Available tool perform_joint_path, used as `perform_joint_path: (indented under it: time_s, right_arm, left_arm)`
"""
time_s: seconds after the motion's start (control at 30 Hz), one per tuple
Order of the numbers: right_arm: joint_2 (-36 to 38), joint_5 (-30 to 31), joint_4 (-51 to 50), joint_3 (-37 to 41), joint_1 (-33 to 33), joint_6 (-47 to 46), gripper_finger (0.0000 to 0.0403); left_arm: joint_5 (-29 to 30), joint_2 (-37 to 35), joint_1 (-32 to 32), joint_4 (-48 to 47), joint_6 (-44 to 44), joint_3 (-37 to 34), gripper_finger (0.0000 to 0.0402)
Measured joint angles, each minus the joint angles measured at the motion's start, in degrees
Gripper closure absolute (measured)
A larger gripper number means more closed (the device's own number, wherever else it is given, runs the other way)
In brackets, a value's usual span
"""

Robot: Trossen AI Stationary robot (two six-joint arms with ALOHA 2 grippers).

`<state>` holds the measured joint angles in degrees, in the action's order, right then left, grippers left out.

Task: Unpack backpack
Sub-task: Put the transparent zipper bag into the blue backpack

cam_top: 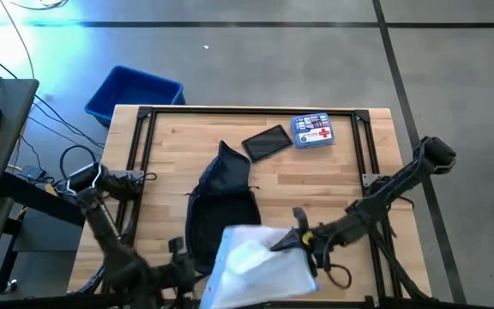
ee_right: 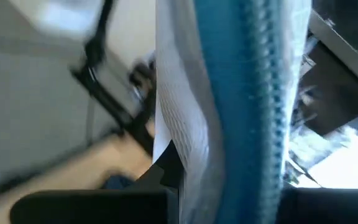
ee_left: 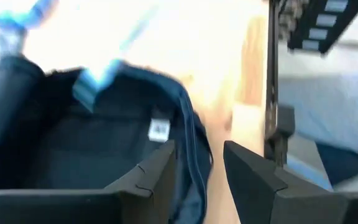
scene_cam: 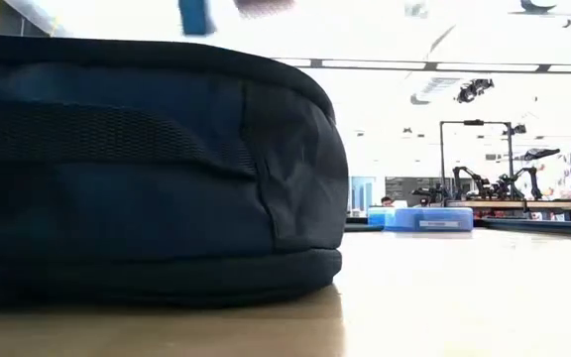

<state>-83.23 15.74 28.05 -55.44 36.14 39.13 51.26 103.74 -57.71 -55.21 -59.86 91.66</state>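
- On the floor past the table's far left corner we see a bright blue bin (cam_top: 133,92).
- We find the left gripper (ee_left: 199,167) raised over the near edge of the table, by the near end of the backpack (cam_top: 221,206); its two dark fingers (ee_left: 153,174) stand apart with nothing between them, and both are in the air above the bag.
- The backpack lies flat at the middle of the wooden table (cam_top: 341,180), its mouth open toward the near edge; in the low view its dark side (scene_cam: 147,169) fills the left of the picture.
- A translucent white pouch (cam_top: 256,266) with a blue zipper edge (ee_right: 253,93) hangs over the backpack's near end, lifted off the table.
- Beyond the backpack, a flat black case (cam_top: 267,142) rests near the far edge, with a blue first-aid box (cam_top: 313,131) just beside it.
- The right gripper (cam_top: 292,241) reaches in from the right and is clamped on the pouch's edge.
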Motion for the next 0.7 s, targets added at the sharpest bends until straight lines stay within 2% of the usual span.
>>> perform_joint_path:
  time_s: [0.1,0.2,0.43,0.7]
  right_arm:
    - [-3.22,-8.75,6.18,0.0,-4.16,-5.17,0.0372]
    - [-8.39,-10.88,12.33,0.0,-7.31,-5.92,0.0372]
    - [-17.84,-12.97,25.06,0.0,-15.45,-7.64,0.0372]
    - [-21.81,-14.0,27.05,0.0,-22.67,-7.21,0.0372]
  left_arm:
    - [7.32,-0.02,-1.93,0.05,-0.04,0.0,0.0287]
    - [12.11,-0.02,-2.75,0.16,-0.07,-0.43,0.0287]
    - [12.61,0.71,-2.32,0.14,-1.62,-1.25,0.0287]
    - [12.27,3.71,-2.28,-0.07,-1.62,-1.38,0.0287]
